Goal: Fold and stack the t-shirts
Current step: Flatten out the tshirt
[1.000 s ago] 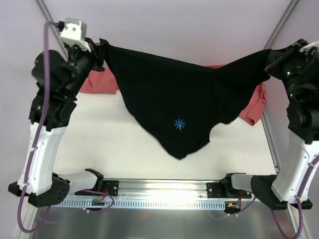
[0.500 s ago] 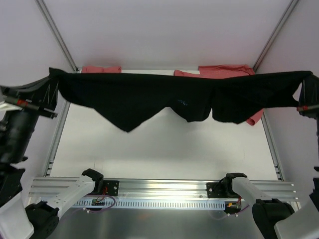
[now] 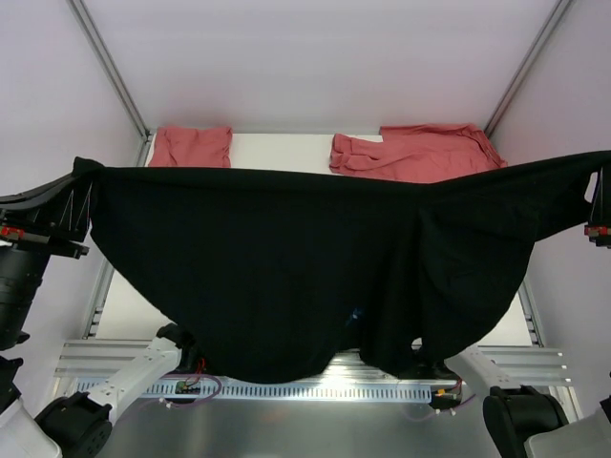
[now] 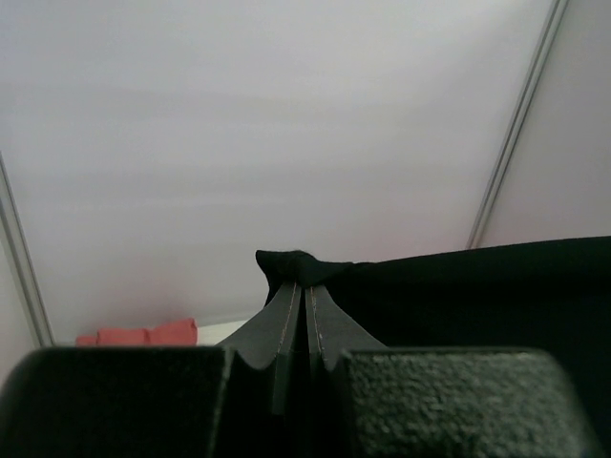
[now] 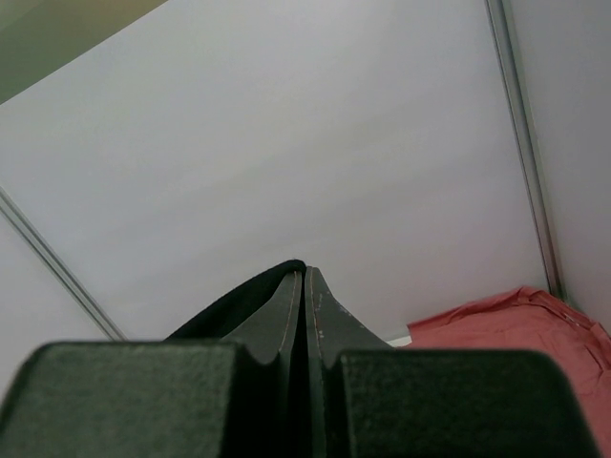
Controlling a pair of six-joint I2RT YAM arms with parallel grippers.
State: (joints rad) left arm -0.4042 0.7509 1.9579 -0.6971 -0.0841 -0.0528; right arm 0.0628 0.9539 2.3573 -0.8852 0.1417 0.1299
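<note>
The black t-shirt (image 3: 286, 267) hangs stretched wide in the air between both arms, close to the top camera, and hides most of the table. My left gripper (image 3: 81, 196) is shut on its left corner, a bunch of black cloth (image 4: 291, 262) pinched at the left gripper's (image 4: 304, 286) tips. My right gripper (image 3: 597, 191) is shut on the right corner, with black cloth (image 5: 239, 301) trailing off the right gripper's (image 5: 304, 272) tips. A folded salmon-red t-shirt (image 3: 194, 146) lies at the table's back left. A crumpled salmon-red t-shirt (image 3: 415, 153) lies at the back right.
The white table (image 3: 277, 148) shows only as a strip at the back and patches at the near left and near right. White enclosure walls with metal corner posts (image 3: 105, 62) surround it. The arm bases and aluminium rail (image 3: 315, 386) run along the near edge, partly behind the hanging hem.
Both arms have swung outward and toward the camera, spreading the black t-shirt wide. It now hangs as a broad curtain over the near table, its chest mark partly hidden.
</note>
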